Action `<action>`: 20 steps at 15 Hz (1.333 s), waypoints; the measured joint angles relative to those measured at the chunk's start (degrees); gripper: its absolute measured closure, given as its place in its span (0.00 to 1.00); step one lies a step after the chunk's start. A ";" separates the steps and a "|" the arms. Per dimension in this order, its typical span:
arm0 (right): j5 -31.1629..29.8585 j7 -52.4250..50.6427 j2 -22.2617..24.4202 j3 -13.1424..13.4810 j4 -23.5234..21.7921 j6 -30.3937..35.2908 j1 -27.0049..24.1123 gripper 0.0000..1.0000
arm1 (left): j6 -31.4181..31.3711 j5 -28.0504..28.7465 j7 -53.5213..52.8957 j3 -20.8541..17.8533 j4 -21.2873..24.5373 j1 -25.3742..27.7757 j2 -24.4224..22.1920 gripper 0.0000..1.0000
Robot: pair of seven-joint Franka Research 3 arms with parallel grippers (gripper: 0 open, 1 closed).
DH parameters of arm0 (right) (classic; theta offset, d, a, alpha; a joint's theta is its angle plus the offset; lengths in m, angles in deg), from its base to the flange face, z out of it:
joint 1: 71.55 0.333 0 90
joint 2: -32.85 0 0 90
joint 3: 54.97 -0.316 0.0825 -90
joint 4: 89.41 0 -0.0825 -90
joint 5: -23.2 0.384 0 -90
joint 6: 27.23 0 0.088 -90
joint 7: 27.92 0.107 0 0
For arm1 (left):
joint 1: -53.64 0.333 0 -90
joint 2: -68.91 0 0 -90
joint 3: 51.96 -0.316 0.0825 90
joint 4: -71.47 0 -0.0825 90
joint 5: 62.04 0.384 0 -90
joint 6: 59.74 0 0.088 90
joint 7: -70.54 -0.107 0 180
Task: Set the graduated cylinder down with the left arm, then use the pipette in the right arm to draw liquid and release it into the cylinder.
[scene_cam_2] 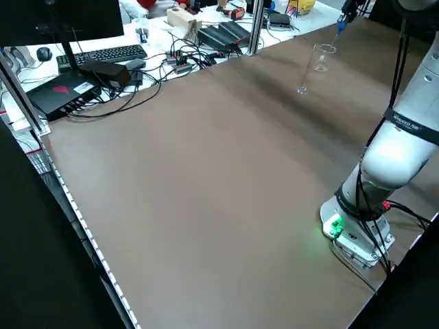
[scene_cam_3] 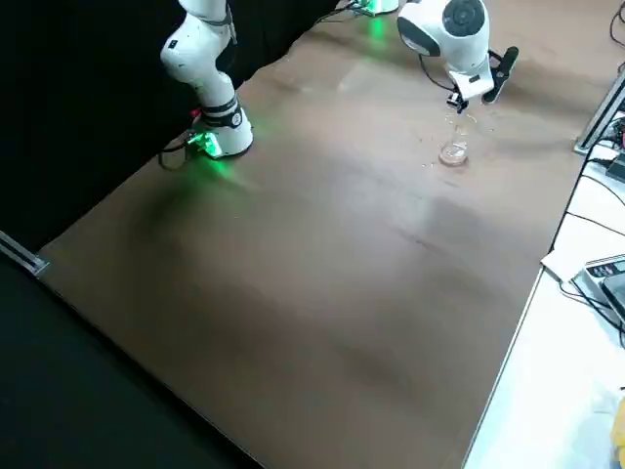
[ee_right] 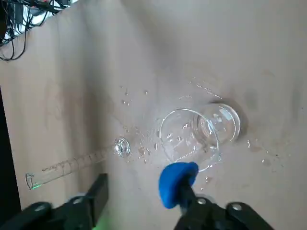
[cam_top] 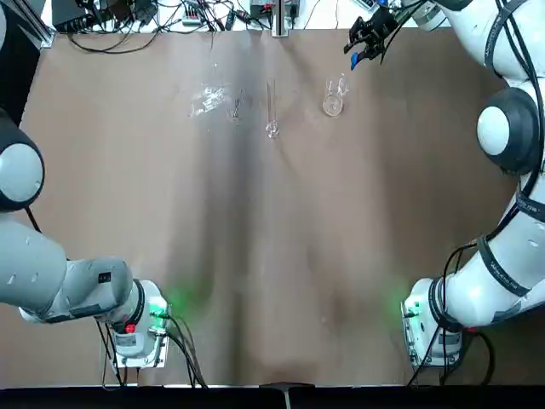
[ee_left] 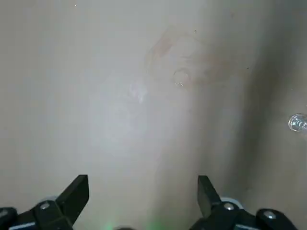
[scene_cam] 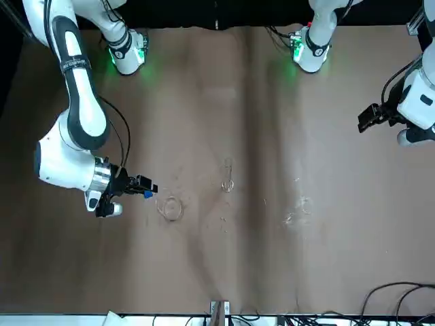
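Now we see the tall, narrow clear glass cylinder with a small round foot (cam_top: 272, 111) standing upright on the brown table (cam_top: 281, 239), at the far side, around the middle. No gripper touches it. To its right, just beside it, stands the short, wide clear glass beaker (cam_top: 333, 104), also upright. To the left of the cylinder there is a patch of clear shiny pieces (cam_top: 209, 100); we cannot tell exactly what they are.

The left arm, white with grey joints, has its white-and-black gripper, the left gripper (ee_left: 143, 187), over the left side of the table, well apart from the cylinder. Its two black fingers are spread wide, with nothing between them.

The right arm, white with black cables and bands, reaches to the far right part. Its black gripper, the right gripper (ee_right: 144, 187), is above the table near the beaker. Its fingers stand apart, and the bright blue bulb of the thin clear pipette (ee_right: 177, 184) is at the tip of one finger. We cannot tell how firmly the pipette is fixed there, and its thin tube is hard to see.

Small clear drops of liquid (ee_right: 142, 151) lie on the table between the cylinder's foot and the beaker, and around the beaker. The level inside both glasses we cannot tell.
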 joint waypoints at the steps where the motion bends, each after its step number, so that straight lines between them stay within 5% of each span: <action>1: 0.00 -0.03 0.00 0.01 0.13 -0.02 -0.04 0.27 | 0.00 0.00 0.00 0.00 0.00 0.00 0.00 0.00; 4: 0.00 -0.31 -0.02 0.08 0.29 -0.19 -0.20 0.02 | 0.00 0.00 0.00 0.00 0.00 0.00 0.00 0.00; 12: -1.47 -0.65 -0.01 0.49 2.33 -0.17 -0.82 0.01 | 0.00 0.00 0.00 0.00 0.00 0.01 0.00 0.00; 17: -10.52 -0.77 0.66 0.59 5.21 6.50 -3.28 0.01 | 0.00 0.00 0.00 0.00 0.00 0.01 0.00 0.00; 20: -21.86 -0.75 4.44 0.61 6.76 13.63 -4.44 0.01 | 0.00 0.00 0.00 0.00 0.00 0.02 0.00 0.00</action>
